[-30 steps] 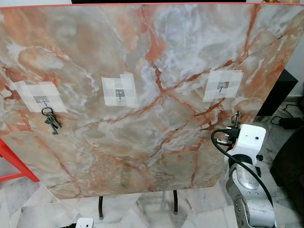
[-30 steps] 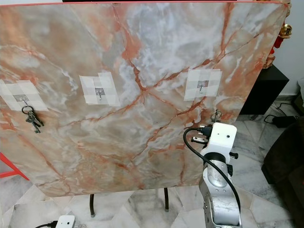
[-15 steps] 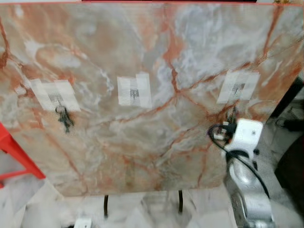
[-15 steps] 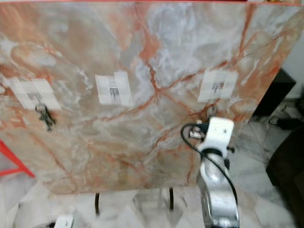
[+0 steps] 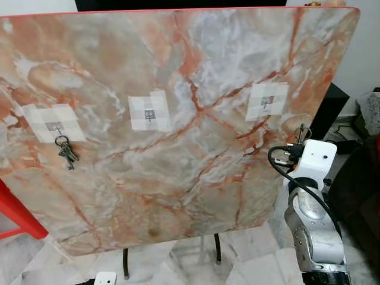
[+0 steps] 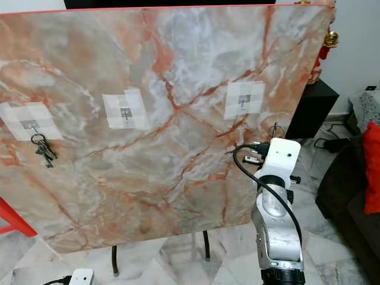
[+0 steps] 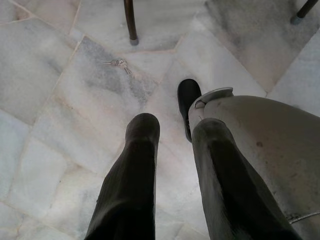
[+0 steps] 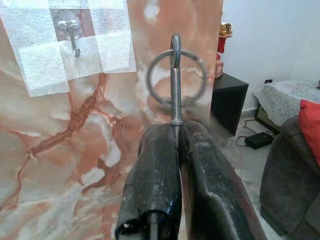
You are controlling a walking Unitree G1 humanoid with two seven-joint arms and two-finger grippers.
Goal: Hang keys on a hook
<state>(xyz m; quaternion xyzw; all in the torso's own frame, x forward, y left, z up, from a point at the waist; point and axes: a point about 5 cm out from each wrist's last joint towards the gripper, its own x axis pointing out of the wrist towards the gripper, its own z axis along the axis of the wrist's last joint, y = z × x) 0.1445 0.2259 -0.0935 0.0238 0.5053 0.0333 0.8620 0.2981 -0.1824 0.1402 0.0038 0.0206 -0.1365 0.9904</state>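
Right end effector (image 8: 175, 131) is closed on a key (image 8: 174, 85), pinching its shaft so the head and a ring (image 8: 176, 76) threaded through it stick out past the fingertips. In the right wrist view the ring hovers in front of the marble board (image 5: 178, 178), near its right edge, below and to the side of the right hook (image 8: 74, 37), apart from it and not yet hung. The board stands tilted up on dark legs (image 5: 125, 261) over the tiled floor (image 7: 60, 100). Three hooks sit in a row across its middle, each on a patch of white tape: the left hook (image 5: 57, 126) near the left edge carries a bunch of keys (image 5: 66, 152) dangling below it, the middle hook (image 5: 149, 114) is bare, and the right hook (image 5: 268, 101) is bare as well. The right arm (image 5: 312, 219) rises at the board's lower right corner, its white wrist housing close beside the right edge. The left end effector (image 7: 172, 127) hangs low over the floor with its two black fingers parted, holding nothing. Another small set of keys (image 7: 118, 64) lies on the floor tiles near one leg. A black cabinet (image 6: 312, 107) stands behind the board's right edge.
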